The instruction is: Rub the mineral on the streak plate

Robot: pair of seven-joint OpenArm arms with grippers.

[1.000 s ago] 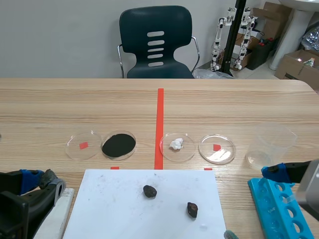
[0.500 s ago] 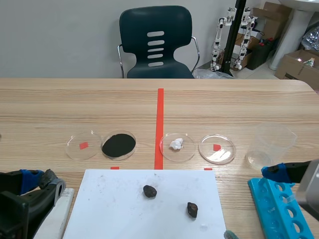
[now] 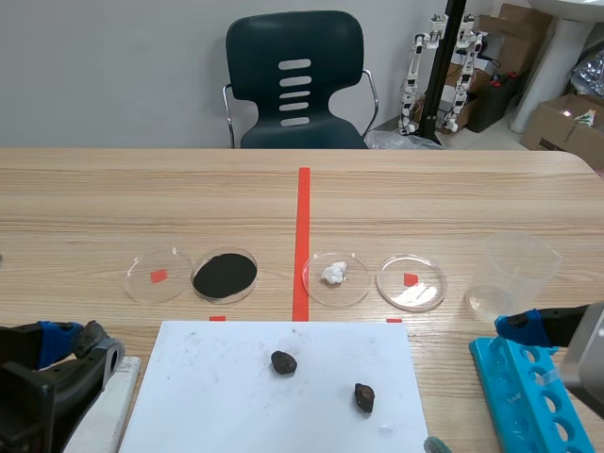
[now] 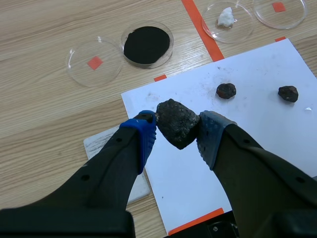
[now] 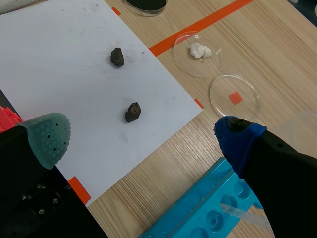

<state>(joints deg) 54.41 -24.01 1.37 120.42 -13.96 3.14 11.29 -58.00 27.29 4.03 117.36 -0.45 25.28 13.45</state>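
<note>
In the left wrist view my left gripper (image 4: 177, 130) is shut on a dark, rough mineral chunk (image 4: 177, 123), held above the near left part of a white paper sheet (image 4: 257, 64). The white streak plate (image 4: 101, 143) lies beside the sheet's left edge, partly hidden under my left finger; in the scene view this streak plate (image 3: 106, 408) sits at the bottom left. My right gripper (image 5: 142, 134) stands open above the sheet's right edge with nothing between its fingers.
Two small dark rocks (image 3: 283, 362) (image 3: 364, 397) lie on the sheet. Beyond it stands a row of petri dishes: an empty one (image 3: 158, 276), one with black powder (image 3: 225, 275), one with a white lump (image 3: 336, 277), another empty (image 3: 411, 282). A clear beaker (image 3: 514, 274) and a blue tube rack (image 3: 528, 401) are at the right.
</note>
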